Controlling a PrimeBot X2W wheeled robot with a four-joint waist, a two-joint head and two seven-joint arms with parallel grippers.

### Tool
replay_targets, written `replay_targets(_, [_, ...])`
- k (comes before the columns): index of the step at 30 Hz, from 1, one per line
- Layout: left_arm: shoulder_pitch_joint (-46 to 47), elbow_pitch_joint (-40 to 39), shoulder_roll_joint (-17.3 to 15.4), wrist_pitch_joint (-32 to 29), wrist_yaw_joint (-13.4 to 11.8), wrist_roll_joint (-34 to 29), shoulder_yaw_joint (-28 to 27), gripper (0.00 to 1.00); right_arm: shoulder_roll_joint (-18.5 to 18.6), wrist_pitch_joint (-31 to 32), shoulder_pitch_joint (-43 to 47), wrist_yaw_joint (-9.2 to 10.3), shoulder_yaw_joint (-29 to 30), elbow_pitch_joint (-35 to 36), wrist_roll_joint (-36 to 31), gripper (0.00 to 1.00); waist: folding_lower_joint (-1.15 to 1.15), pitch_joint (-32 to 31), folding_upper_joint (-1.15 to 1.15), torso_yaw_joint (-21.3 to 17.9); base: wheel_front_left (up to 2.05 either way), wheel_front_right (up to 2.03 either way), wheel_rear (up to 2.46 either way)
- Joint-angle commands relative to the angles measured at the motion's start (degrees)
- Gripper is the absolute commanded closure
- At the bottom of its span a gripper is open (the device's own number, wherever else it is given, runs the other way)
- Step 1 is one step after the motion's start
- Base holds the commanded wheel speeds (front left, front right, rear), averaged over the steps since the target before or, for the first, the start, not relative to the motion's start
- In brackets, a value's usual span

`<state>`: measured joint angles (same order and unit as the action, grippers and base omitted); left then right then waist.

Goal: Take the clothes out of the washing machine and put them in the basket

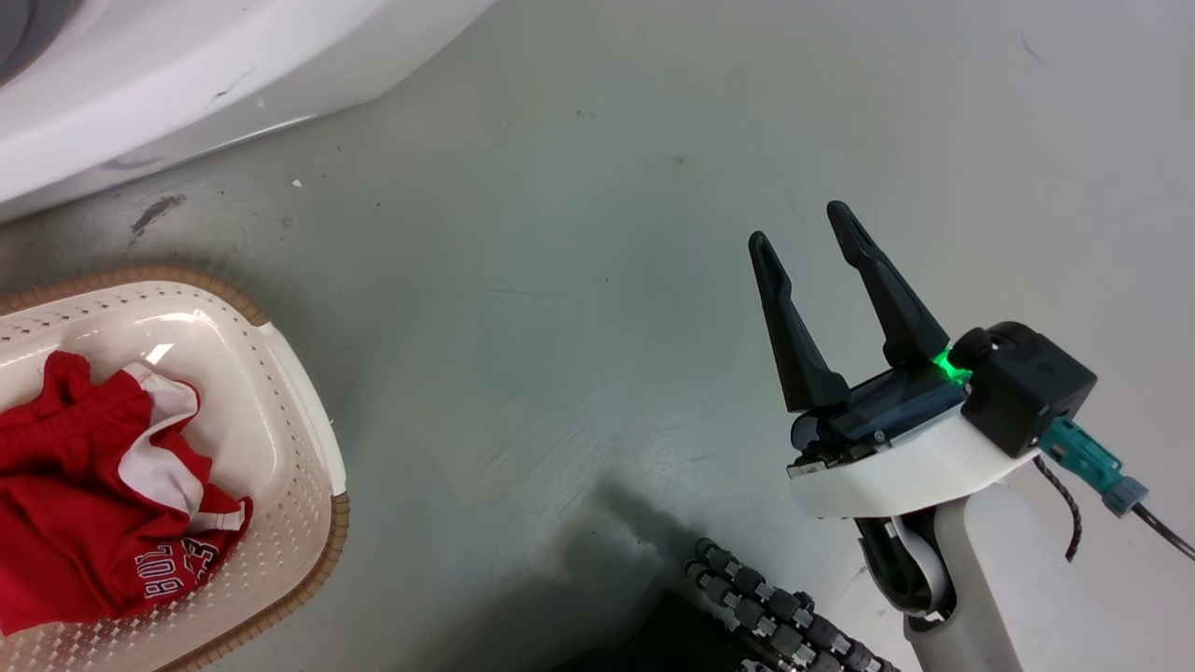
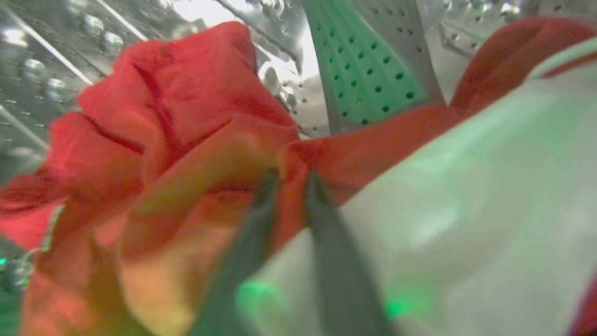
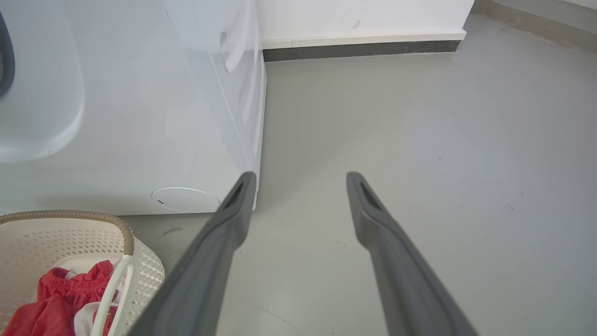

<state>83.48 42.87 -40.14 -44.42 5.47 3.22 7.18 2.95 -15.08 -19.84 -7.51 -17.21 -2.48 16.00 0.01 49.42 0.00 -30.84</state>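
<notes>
Grey floor (image 1: 560, 280); basket (image 1: 301, 401) holds 1 pair of red shorts (image 1: 75, 504). Left gripper (image 2: 289, 182) inside drum (image 2: 46, 56), jaws pinched on red cloth (image 2: 177, 116). Right gripper (image 1: 796, 224) wide open, empty. Next: pull cloth out, carry to basket.

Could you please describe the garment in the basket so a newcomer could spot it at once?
In front of the white washing machine stands a cream basket with a brown rim. The garment crumpled inside it is red with a white panel and white lettering; the other red garment lies in the steel drum.
</notes>
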Motion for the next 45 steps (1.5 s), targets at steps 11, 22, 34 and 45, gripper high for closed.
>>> replay_targets(11, [-6.8, -5.3, -0.6, 14.3, -5.0, 0.3, -1.1, 1.00, -0.1, -0.1, -0.1, 0.05, 1.6, -0.5, -0.7, 0.00, -0.01, -3.5, 0.00, 0.8, 0.00, 0.00, 0.00])
replay_targets(22, [-15.2, 1.0, 4.1, 32.9, -7.6, 4.2, -2.9, 1.00, -0.1, -0.1, 1.9, 0.04, 4.0, -2.0, -3.7, 0.00, -0.01, -11.6, 0.00, 3.2, 0.00, 0.00, 0.00])
replay_targets(34, [-29.1, 8.2, 8.9, 51.6, -6.5, 10.5, -6.4, 1.00, -0.1, -0.1, 6.9, 0.04, 6.6, -5.6, -6.9, 0.00, -0.01, -25.5, 0.00, 6.0, 0.00, 0.00, 0.00])
replay_targets(45, [-40.8, 3.5, 13.3, 58.9, -6.0, 12.7, -6.7, 1.00, -0.1, 0.8, 11.3, 0.04, 9.2, -6.2, -9.5, 0.00, -0.01, -35.1, 0.00, 10.2, 0.00, 0.00, 0.00])
